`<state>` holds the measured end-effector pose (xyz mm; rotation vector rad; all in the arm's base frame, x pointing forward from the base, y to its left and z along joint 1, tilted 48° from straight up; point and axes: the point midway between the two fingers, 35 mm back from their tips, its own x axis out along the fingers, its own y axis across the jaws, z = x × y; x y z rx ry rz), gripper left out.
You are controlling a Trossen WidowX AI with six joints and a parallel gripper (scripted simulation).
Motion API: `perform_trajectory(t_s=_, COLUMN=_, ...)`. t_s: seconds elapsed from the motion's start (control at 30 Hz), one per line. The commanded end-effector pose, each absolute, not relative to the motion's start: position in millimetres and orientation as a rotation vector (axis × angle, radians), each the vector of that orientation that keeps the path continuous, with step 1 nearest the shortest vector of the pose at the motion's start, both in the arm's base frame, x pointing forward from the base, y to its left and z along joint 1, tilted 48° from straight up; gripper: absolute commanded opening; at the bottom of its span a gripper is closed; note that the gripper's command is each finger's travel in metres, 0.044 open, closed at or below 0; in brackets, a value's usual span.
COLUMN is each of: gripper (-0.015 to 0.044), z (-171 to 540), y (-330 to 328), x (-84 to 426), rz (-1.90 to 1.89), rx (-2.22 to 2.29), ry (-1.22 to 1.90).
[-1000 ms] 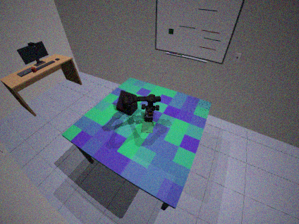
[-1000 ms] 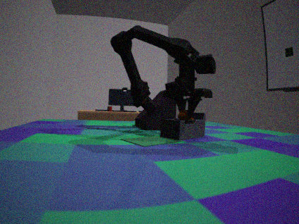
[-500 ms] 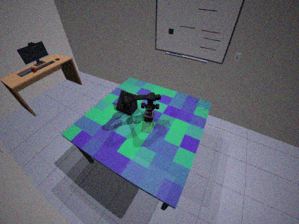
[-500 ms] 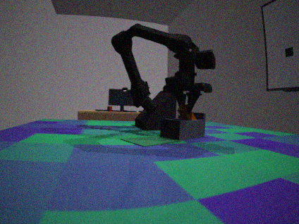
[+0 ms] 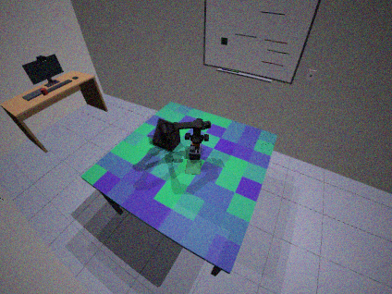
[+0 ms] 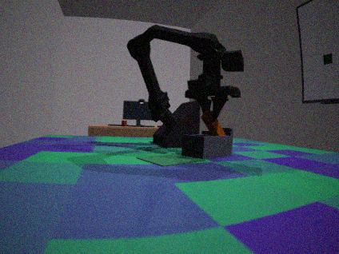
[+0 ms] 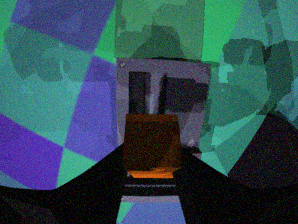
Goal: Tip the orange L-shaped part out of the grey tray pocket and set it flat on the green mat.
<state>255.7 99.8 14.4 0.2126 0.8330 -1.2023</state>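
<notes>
My gripper (image 5: 196, 146) (image 6: 212, 114) (image 7: 150, 149) is shut on the orange part, with one finger on each side of its raised end. The orange part (image 6: 216, 127) (image 7: 151, 135) stands steeply tilted over the grey tray (image 6: 193, 146) (image 7: 193, 121). Its upper end is between the fingertips, above the tray rim. Its lower end drops behind the tray's near wall in the exterior view, so whether it still touches the pocket is hidden. Dark recesses show in the tray top in the wrist view. The green mat (image 5: 193, 169) (image 6: 165, 160) (image 7: 159, 30) lies flat beside the tray.
The arm's dark base (image 5: 166, 135) (image 6: 181, 121) stands on the patchwork-coloured table (image 5: 143, 203) (image 6: 132, 208) behind the tray. Shadows of the arm fall across the mat and table. A desk (image 5: 55, 94) with a monitor (image 5: 42, 69) is far off by the wall.
</notes>
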Motion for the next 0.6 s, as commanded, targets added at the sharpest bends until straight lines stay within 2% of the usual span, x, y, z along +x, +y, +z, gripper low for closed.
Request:
perform_trajectory(t_s=0.0, gripper=0.0000, z=18.9, y=107.5, x=255.7, rz=-1.198, rx=0.226, ry=0.836)
perform_trajectory(t_s=0.57, gripper=0.0000, z=36.5, y=126.8, x=252.7, rz=-1.198, rx=0.226, ry=0.837)
